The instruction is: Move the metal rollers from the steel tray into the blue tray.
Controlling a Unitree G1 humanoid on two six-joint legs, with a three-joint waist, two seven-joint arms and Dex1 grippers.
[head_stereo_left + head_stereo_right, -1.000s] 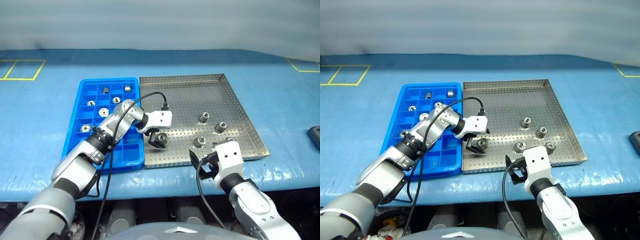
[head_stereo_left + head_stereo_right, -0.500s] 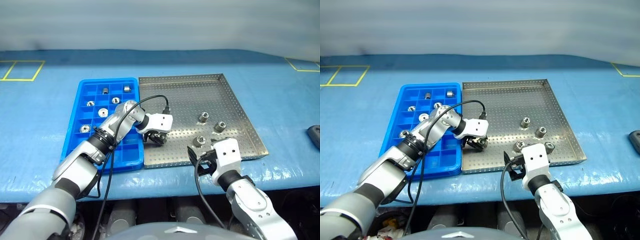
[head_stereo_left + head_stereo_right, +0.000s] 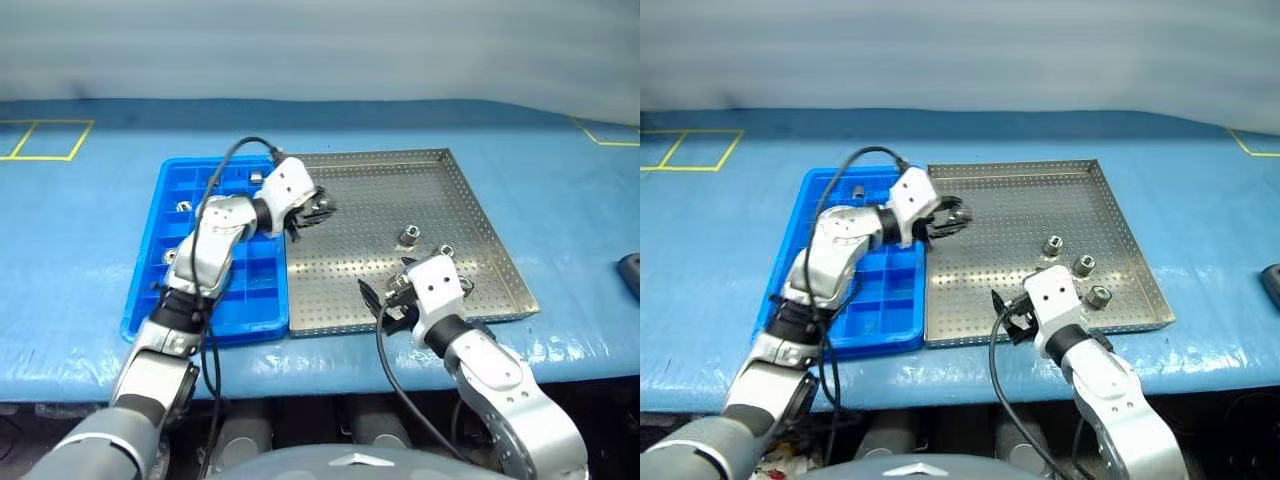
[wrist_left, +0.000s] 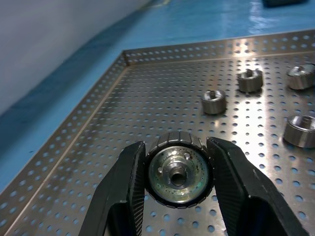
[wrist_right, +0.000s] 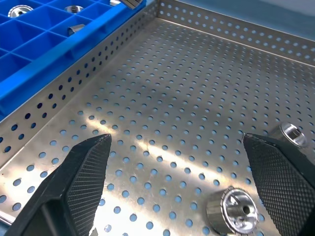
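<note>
My left gripper (image 3: 316,209) is shut on one of the metal rollers (image 4: 179,172), a ribbed silver cylinder with a central hole. It holds it level in the air over the left side of the steel tray (image 3: 360,157), close to the blue tray (image 3: 140,300). Four loose rollers (image 3: 1051,245) (image 3: 1082,264) (image 3: 1098,296) lie on the steel tray's right half. Several more rollers (image 3: 184,206) sit in blue tray compartments. My right gripper (image 5: 176,142) stands open above the steel tray's front part, with a roller (image 5: 238,211) lying close below it.
A blue cover (image 3: 560,170) drapes the table. A black object (image 3: 630,272) lies at its right edge. Yellow tape marks (image 3: 40,140) show at the far left. The table's front edge runs just below both trays.
My left gripper shut on a roller on the steel tray's floor, then lifted it up and toward the tray's far left. My right gripper crept forward and left over the tray's front.
</note>
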